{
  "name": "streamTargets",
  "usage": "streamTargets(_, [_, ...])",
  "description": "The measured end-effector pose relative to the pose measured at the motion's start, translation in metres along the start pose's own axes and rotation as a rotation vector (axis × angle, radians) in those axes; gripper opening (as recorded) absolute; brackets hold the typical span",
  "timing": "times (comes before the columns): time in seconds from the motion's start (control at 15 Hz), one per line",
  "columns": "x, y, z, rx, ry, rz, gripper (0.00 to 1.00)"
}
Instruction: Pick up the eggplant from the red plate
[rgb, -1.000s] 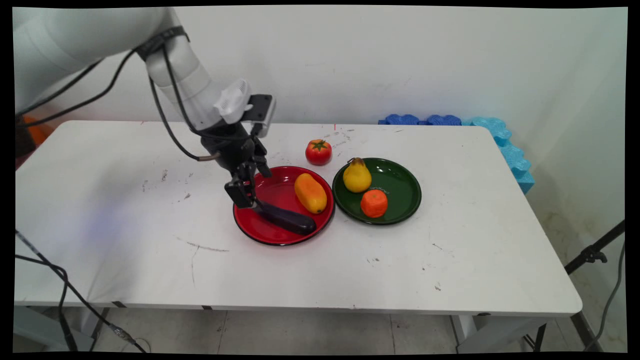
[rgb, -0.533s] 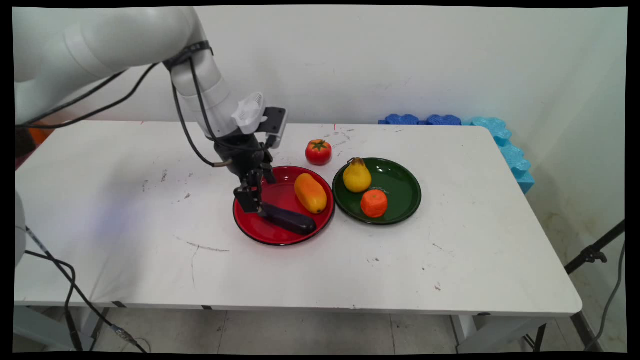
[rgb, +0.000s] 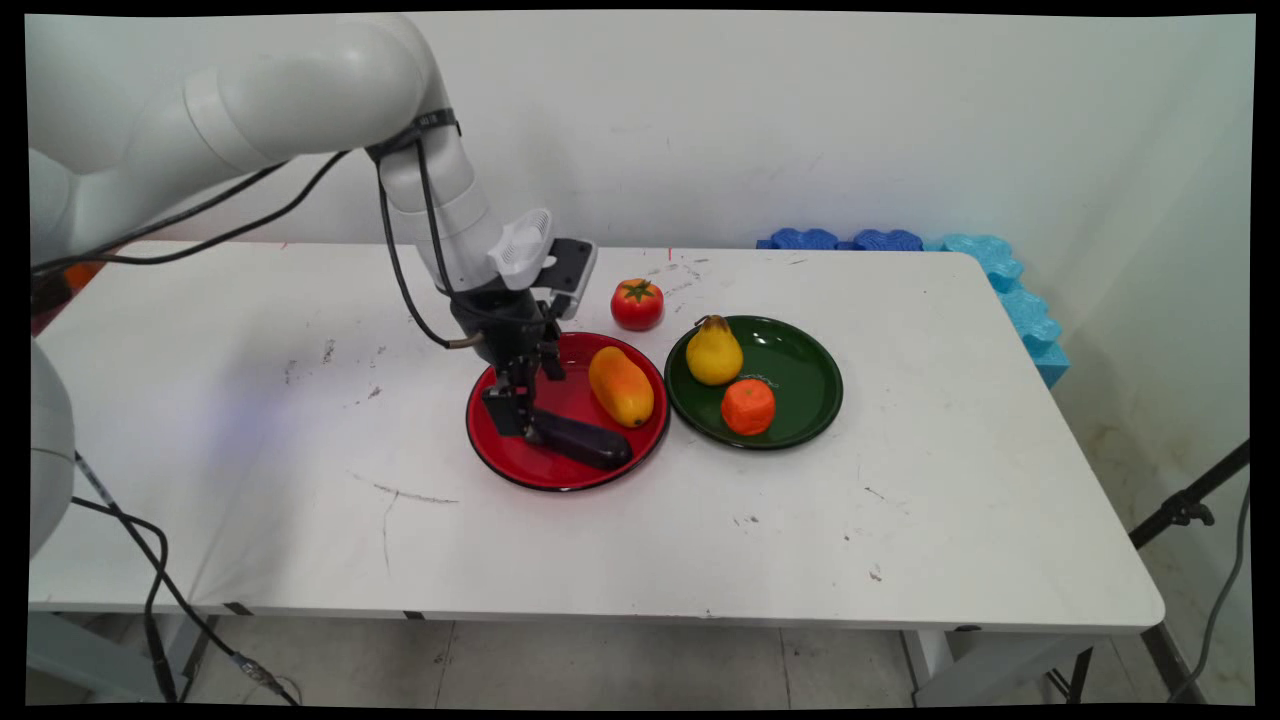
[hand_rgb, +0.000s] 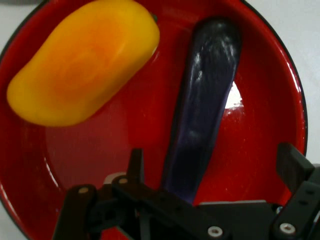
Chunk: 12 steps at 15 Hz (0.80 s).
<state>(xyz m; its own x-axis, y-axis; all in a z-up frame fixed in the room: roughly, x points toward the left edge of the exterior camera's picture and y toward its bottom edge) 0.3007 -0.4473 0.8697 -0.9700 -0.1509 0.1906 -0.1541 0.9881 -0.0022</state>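
A dark purple eggplant (hand_rgb: 207, 90) lies in the red plate (hand_rgb: 265, 125) beside a yellow-orange mango (hand_rgb: 82, 60). My gripper (hand_rgb: 212, 162) is open, low over the plate, with one finger on each side of the eggplant's near end. In the main view the gripper (rgb: 515, 412) hangs over the left part of the red plate (rgb: 500, 462), at the left end of the eggplant (rgb: 585, 444); the mango (rgb: 620, 385) lies to its right.
A green plate (rgb: 810, 385) right of the red one holds a yellow pear (rgb: 713, 352) and an orange (rgb: 748, 406). A red tomato (rgb: 637, 303) stands on the table behind the plates. Blue foam pieces (rgb: 1000, 280) line the far right corner.
The arm has come down, lowering the gripper over the eggplant's left end. The eggplant and the other fruits have not moved.
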Motion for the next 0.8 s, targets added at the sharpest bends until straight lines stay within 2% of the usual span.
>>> streamTargets(0.2, [0.0025, -0.0011, 0.0055, -0.001, 0.017, 0.029, 1.0])
streamTargets(0.4, [0.0032, -0.0031, 0.009, 0.004, 0.056, 0.023, 1.0])
streamTargets(0.6, [0.0018, -0.0058, 0.0113, 0.014, 0.112, 0.003, 1.0])
streamTargets(0.8, [-0.0031, -0.0092, 0.0121, 0.02, 0.191, -0.031, 1.0])
